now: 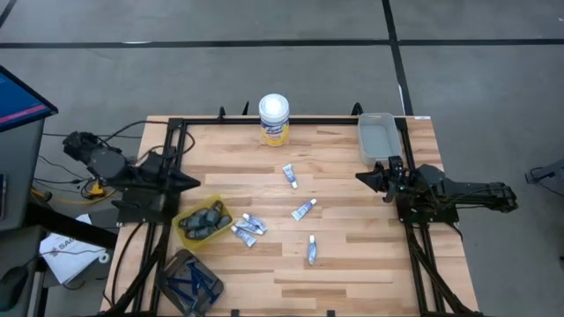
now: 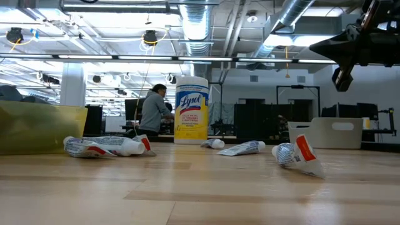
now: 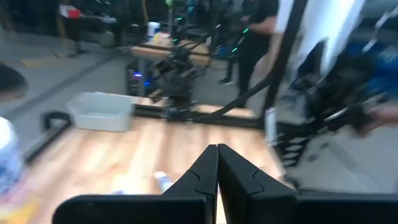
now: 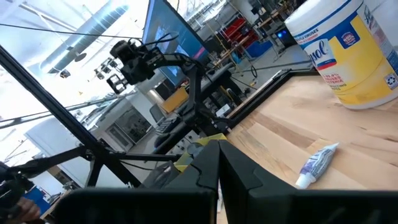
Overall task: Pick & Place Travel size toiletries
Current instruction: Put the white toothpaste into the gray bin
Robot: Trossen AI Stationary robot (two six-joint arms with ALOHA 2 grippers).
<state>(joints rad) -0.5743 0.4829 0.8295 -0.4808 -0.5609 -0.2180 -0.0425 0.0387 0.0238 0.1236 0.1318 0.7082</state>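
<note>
- The worktop (image 1: 352, 264) carries everything.
- The grey bin (image 1: 376, 138) sits at the far right corner.
- The left pincer (image 1: 189, 182) waits at the left edge, fingers shut, holding nothing.
- The right pincer (image 1: 363, 177) waits at the right edge, fingers shut, holding nothing.
- 6 small tubes (image 1: 303, 210) lie in the middle.
- No picking has started, I think. Next, a pincer must open over 1 tube.

We see white tubes with blue print (image 1: 303, 210) lying flat, scattered mid-frame; dark grey sticks (image 1: 204, 221) heaped in a yellow tray lower left; blue razor sticks (image 1: 190, 283) at bottom left.
</note>
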